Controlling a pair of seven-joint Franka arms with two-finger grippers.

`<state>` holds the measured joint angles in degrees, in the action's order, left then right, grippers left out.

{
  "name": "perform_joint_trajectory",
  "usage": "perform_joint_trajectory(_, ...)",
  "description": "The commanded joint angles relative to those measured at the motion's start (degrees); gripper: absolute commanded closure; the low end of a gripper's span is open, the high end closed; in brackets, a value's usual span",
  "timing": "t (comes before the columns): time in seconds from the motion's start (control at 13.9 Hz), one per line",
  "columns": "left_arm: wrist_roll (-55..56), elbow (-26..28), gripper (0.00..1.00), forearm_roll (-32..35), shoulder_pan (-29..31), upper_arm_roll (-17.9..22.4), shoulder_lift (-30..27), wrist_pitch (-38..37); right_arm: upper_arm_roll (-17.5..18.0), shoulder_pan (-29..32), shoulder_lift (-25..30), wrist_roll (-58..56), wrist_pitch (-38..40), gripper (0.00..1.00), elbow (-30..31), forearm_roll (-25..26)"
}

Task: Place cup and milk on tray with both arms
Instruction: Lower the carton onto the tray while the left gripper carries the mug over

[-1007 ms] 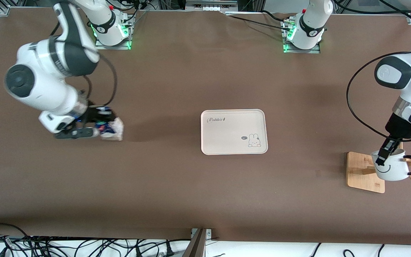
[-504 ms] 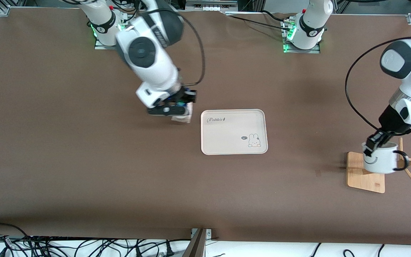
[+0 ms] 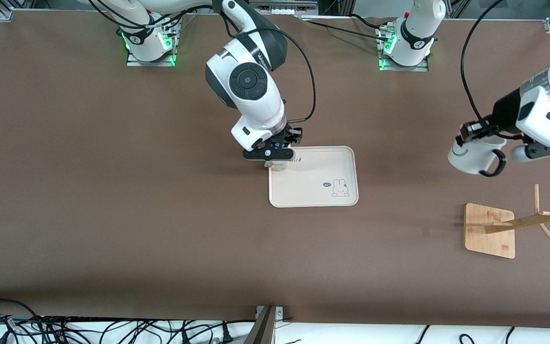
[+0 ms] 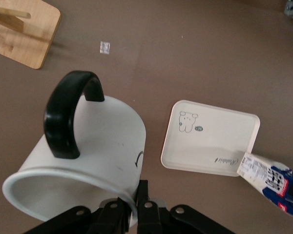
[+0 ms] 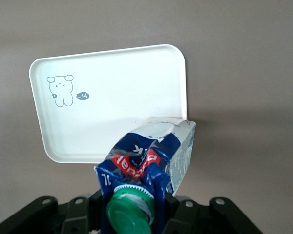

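The cream tray (image 3: 318,191) with a bunny drawing lies at the middle of the table; it also shows in the left wrist view (image 4: 219,141) and the right wrist view (image 5: 112,97). My right gripper (image 3: 275,152) is shut on the blue and white milk carton (image 5: 151,156) with a green cap, held over the tray's corner with the script. The carton shows small in the left wrist view (image 4: 273,180). My left gripper (image 3: 470,131) is shut on the rim of the white cup (image 3: 470,157) with a black handle (image 4: 68,114), held in the air over the bare table.
A wooden rack with a square base (image 3: 490,229) and slanted pegs stands toward the left arm's end of the table, nearer to the front camera than the tray. Its base shows in the left wrist view (image 4: 24,24). Cables lie along the front edge.
My right gripper has carried the milk from the right arm's end of the table to the tray's corner. My left gripper has lifted the cup off the wooden rack and away from it.
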<state>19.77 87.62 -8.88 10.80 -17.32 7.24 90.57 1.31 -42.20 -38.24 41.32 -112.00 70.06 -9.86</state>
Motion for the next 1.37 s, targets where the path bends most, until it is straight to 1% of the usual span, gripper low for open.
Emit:
perform_joint_trajectory(0.0, -0.70, -3.24, 1.00, 1.06, -4.45, -0.08, 3.83, -6.08, -0.43, -0.07, -2.09, -3.69, -1.37, 0.68, -2.12, -0.86)
perform_joint_trajectory(0.14, -0.26, -3.33, 1.00, 1.06, -7.09, -0.17, 4.71, -13.72, -0.43, -0.07, -2.89, -4.49, -2.16, 0.68, -2.12, -1.03)
perform_joint_trajectory(0.22, -0.26, -3.33, 1.00, 1.06, -7.54, -0.17, 5.15, -15.76, -0.43, -0.07, -3.32, -5.01, -3.30, 0.68, -2.12, -1.12)
perform_joint_trajectory(0.5, -0.52, -3.86, 1.00, 1.15, -7.98, -0.26, 6.73, -17.53, -0.43, 0.28, -4.82, -7.65, -4.53, 0.67, -1.94, -1.12)
perform_joint_trajectory(0.58, -0.43, -3.86, 1.00, 1.23, -9.29, -0.08, 7.95, -17.53, -0.43, 0.28, -5.00, -8.18, -5.84, 0.66, -1.77, -1.12)
perform_joint_trajectory(0.72, -0.26, -4.64, 1.00, 1.67, -10.26, -0.17, 13.74, -16.92, -0.43, 0.28, -5.44, -9.23, -8.13, 0.64, -0.71, -1.21)
perform_joint_trajectory(0.86, 0.88, -11.64, 1.00, 4.65, -13.94, 0.53, 19.98, -17.09, -0.43, 0.28, -5.70, -9.32, -8.49, 0.63, -0.53, -1.12)
perform_joint_trajectory(1.01, 3.51, -15.79, 1.00, 6.15, -15.97, 0.53, 25.34, -16.66, -0.43, 0.37, -5.79, -9.85, -8.49, 0.60, -0.53, -1.04)
perform_joint_trajectory(1.08, 4.91, -18.07, 1.00, 6.16, -17.11, 0.53, 28.24, -15.78, -0.43, 0.37, -5.79, -9.85, -8.49, 0.50, -0.53, -1.12)
perform_joint_trajectory(1.15, 6.32, -19.49, 1.00, 6.07, -18.43, 0.53, 30.71, -14.73, -0.52, 0.37, -5.70, -9.59, -8.41, 0.10, -0.53, -1.12)
perform_joint_trajectory(1.22, 7.29, -19.94, 1.00, 5.98, -19.57, 0.53, 32.73, -12.55, -0.43, 0.37, -5.53, -9.24, -8.15, 0.00, -0.71, -1.12)
perform_joint_trajectory(1.29, 8.08, -19.85, 1.00, 5.98, -20.80, 0.53, 34.14, -9.39, -0.52, 0.37, -5.18, -8.28, -7.71, 0.00, -1.06, -1.12)
